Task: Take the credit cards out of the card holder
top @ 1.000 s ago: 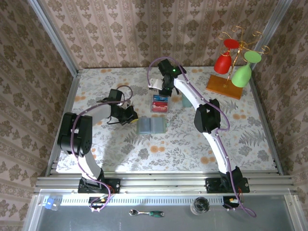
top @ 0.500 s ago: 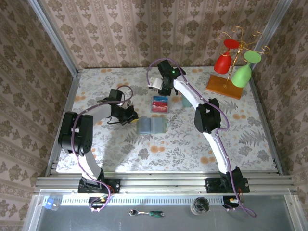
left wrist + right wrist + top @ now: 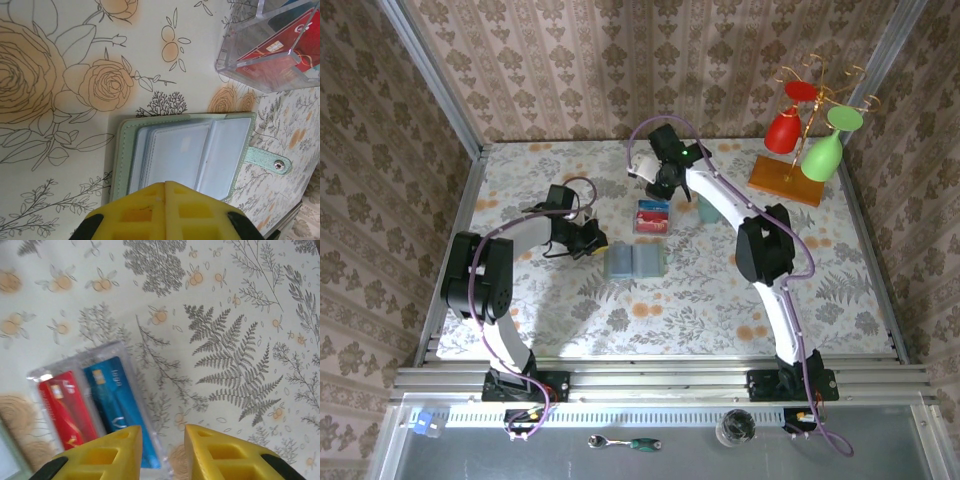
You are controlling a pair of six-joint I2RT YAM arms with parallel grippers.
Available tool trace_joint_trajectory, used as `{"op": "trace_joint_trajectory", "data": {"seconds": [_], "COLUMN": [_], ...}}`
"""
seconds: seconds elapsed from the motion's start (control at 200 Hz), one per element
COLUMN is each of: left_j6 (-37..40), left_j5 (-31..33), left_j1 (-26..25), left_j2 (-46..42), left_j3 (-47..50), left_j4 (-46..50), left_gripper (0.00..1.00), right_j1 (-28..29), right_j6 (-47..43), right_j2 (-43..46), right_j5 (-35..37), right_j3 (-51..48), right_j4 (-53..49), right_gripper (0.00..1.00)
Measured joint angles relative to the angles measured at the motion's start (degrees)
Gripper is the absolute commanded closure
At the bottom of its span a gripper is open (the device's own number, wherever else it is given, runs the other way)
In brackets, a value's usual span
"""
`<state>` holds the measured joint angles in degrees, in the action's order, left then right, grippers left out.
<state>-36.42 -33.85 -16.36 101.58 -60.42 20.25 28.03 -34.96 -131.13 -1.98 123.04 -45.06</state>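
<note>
The card holder [image 3: 635, 262] lies open on the flowered cloth, its clear sleeves [image 3: 190, 150] facing up and its snap strap [image 3: 267, 161] out to one side. My left gripper [image 3: 595, 246] is shut, its yellow fingertips [image 3: 166, 186] over the holder's near edge with nothing between them. The credit cards, a red one [image 3: 65, 410] and a blue one [image 3: 112, 390], lie side by side in a clear tray [image 3: 75, 361] just beyond the holder [image 3: 651, 229]. My right gripper [image 3: 660, 188] hangs open above the tray's far end [image 3: 163, 435], empty.
A pale teal cup [image 3: 708, 210] stands right of the tray. A wooden rack [image 3: 785, 180] with red and green glasses [image 3: 820, 155] stands at the back right. Metal rails and patterned walls fence the table.
The right gripper's jaws have spread and it has drawn back a little from the tray; that arm's elbow has swung right. The left arm and the card holder stay put.
</note>
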Motion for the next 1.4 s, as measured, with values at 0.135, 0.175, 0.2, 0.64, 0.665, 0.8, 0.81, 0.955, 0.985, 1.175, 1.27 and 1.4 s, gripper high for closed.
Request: {"op": "trace_joint_trajectory", "data": {"seconds": [0.135,0.175,0.2,0.64,0.665,0.8,0.81,0.955,0.985,1.175,1.27,1.4], "left_j6": [0.0,0.0,0.0,0.0,0.0,0.1,0.1,0.1,0.1,0.1,0.1,0.1], "left_j5": [0.0,0.0,0.0,0.0,0.0,0.1,0.1,0.2,0.2,0.2,0.2,0.0], "left_j1": [0.0,0.0,0.0,-0.2,-0.3,-1.0,-1.0,-1.6,-1.6,-1.6,-1.6,-1.6], "left_j2": [0.0,0.0,0.0,-0.1,-0.1,-0.1,-0.1,-0.1,-0.1,-0.1,-0.1,-0.1], "left_j3": [0.0,0.0,0.0,3.2,3.4,4.3,4.5,5.7,5.9,7.2,7.5,7.8], "left_j4": [-0.2,-0.2,-0.2,-1.9,-2.0,-2.6,-2.7,-3.2,-3.3,-4.4,-4.9,-5.5], "left_gripper": [0.93,0.93,0.93,0.93,0.93,0.93,0.93,0.93,0.93,0.93,0.93,0.93], "right_j1": [1.4,1.8,2.0,3.8,3.9,4.1,4.2,4.4,4.5,5.1,5.3,6.1], "right_j6": [7.6,9.9,11.5,40.8,42.3,51.0,51.6,58.9,59.9,66.0,68.7,71.6], "right_j2": [5.9,7.5,8.4,17.7,17.8,17.9,17.9,17.9,17.9,17.9,17.8,17.7], "right_j5": [-1.7,-2.3,-2.6,-9.7,-10.2,-12.8,-13.1,-16.5,-17.0,-21.0,-23.5,-25.9], "right_j3": [-8.8,-11.5,-13.2,-36.5,-37.3,-40.6,-40.8,-42.9,-43.1,-44.3,-44.4,-44.4], "right_j4": [4.2,5.5,6.3,20.2,20.9,24.0,24.2,26.2,26.5,28.5,29.4,30.8], "right_gripper": [0.69,0.69,0.68,0.72,0.72,0.73,0.73,0.74,0.74,0.74,0.72,0.68]}}
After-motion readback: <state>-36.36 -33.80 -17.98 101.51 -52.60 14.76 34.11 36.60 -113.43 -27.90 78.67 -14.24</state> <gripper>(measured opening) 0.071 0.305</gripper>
